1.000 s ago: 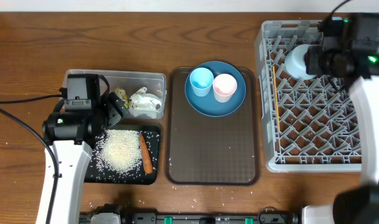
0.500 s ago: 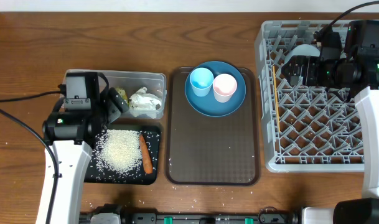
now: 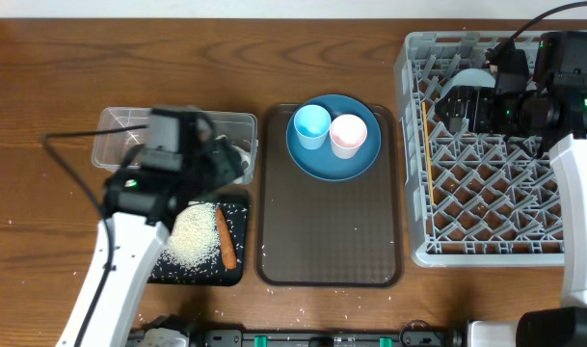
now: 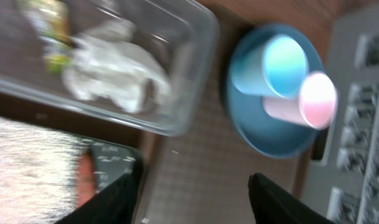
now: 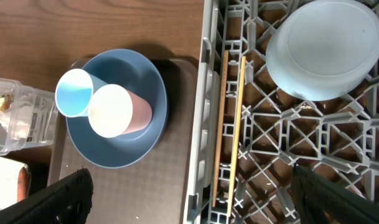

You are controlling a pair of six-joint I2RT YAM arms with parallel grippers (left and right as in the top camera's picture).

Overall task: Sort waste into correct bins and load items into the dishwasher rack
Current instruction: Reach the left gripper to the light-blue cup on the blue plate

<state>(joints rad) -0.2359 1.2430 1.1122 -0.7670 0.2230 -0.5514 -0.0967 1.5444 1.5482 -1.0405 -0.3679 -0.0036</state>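
The dark blue plate (image 3: pixel 333 159) sits on the brown serving tray's far end with the light blue cup (image 3: pixel 311 125) and pink cup (image 3: pixel 347 135) standing on it. Crumpled paper (image 4: pixel 114 74) and the green-yellow wrapper (image 4: pixel 52 37) lie in the clear tub (image 3: pixel 120 135). Rice (image 3: pixel 195 236) and the carrot (image 3: pixel 226 239) are in the black tray (image 3: pixel 233 272). The grey rack (image 3: pixel 495 253) holds the pale blue bowl (image 5: pixel 326 46) and two chopsticks (image 5: pixel 229 124). My left gripper (image 4: pixel 195 199) hovers open and empty by the tub's right end. My right gripper (image 5: pixel 200 198) hangs open, empty, over the rack's left side.
The brown serving tray (image 3: pixel 332 231) lies between the bins and the rack, its near half bare. A few rice grains dot the tray and the wooden table (image 3: pixel 274 58). A black cable (image 3: pixel 71 145) trails left of the tub.
My right gripper let go of the bowl in the rack, shifted slightly left, and has held still since. The left arm swung right toward the tub's right end.
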